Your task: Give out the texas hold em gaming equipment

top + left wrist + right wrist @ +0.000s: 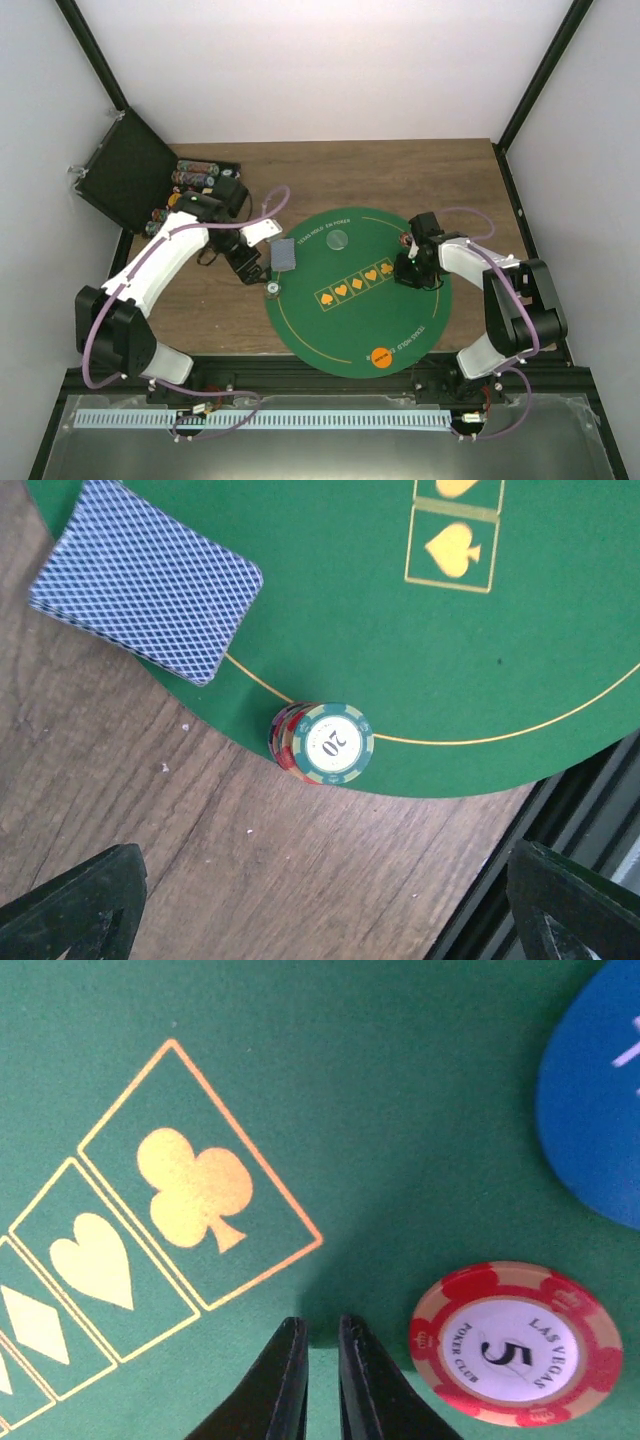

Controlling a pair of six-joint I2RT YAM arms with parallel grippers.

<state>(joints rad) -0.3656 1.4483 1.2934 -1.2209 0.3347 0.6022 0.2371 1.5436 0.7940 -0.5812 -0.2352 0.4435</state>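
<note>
I find the left claw (322, 880) wide and empty above the wooden table (150, 830). The face-down deck of cards (145, 580) straddles the edge of the green mat (400, 650), and a chip stack (325, 742) sits on that rim nearby. The right claw (320, 1325) is narrow, nearly closed on nothing, just beside a red-and-white chip (515, 1345) lying flat on the mat near the club box (195, 1188).
</note>
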